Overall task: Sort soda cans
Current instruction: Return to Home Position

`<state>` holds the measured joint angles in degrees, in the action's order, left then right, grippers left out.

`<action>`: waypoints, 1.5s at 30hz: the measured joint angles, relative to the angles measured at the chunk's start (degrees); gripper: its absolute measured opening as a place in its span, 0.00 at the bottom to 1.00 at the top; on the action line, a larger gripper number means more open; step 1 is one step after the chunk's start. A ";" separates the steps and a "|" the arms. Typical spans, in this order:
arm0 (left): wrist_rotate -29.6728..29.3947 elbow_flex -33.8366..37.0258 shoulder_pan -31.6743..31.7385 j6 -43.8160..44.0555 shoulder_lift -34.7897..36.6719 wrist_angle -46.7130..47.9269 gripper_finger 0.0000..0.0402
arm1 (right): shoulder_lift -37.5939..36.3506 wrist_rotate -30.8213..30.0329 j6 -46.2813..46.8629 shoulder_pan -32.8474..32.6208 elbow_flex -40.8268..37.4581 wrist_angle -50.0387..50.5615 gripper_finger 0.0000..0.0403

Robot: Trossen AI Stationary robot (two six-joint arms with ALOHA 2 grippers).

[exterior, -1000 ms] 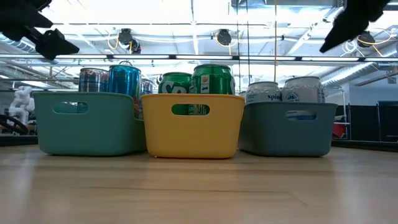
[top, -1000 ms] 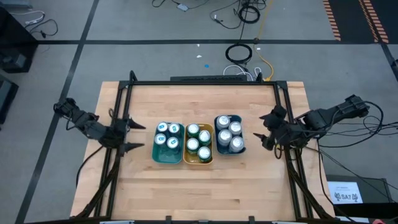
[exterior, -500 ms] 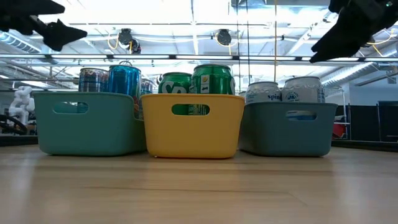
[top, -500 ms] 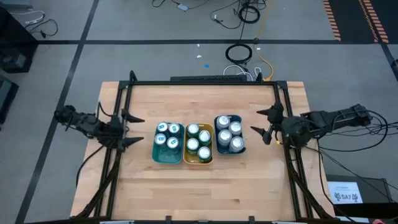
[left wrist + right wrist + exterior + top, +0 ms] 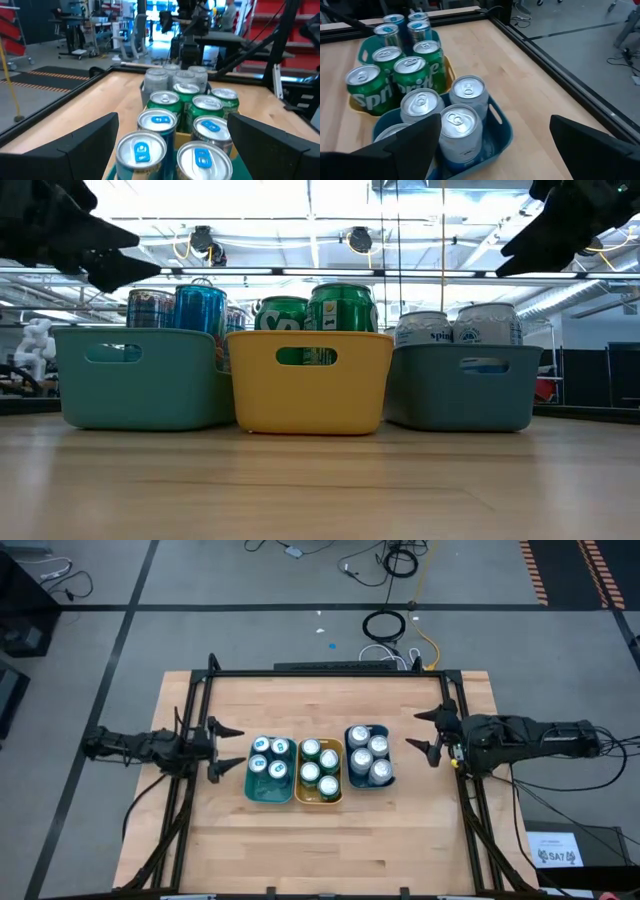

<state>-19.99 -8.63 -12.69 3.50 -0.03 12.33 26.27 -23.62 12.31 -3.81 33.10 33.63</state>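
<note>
Table [image 5: 330, 840] — wooden, holding soda cans [image 5: 329, 758]; grey floor [image 5: 100, 660].

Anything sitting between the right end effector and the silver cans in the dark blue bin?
Nothing visible. The right end effector, open, hangs beside the dark blue bin with only bare table between it and the silver cans. The left end effector waits open beyond the teal bin.

Wood tbl [image 5: 330, 840] w/ 3 trays in row: teal [image 5: 140, 390], yellow [image 5: 310, 395], blue [image 5: 455, 395]; floor cables [image 5: 385, 625].
</note>
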 joint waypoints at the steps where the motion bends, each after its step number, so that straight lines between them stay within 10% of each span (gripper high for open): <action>1: 1.85 0.82 1.49 -0.20 0.00 -1.75 0.95 | 0.01 0.00 -0.09 0.36 0.00 0.02 0.91; 20: 21.49 8.25 23.08 -0.93 0.01 -13.08 0.95 | -0.01 4.44 -1.02 2.73 0.00 0.63 0.91; 45: 25.97 8.31 16.28 2.12 -4.35 -13.81 0.95 | -0.01 5.18 -1.51 2.70 0.00 0.83 0.91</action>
<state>5.98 -0.32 3.60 5.63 -4.38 -1.48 26.26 -18.44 10.79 -1.10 33.10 34.46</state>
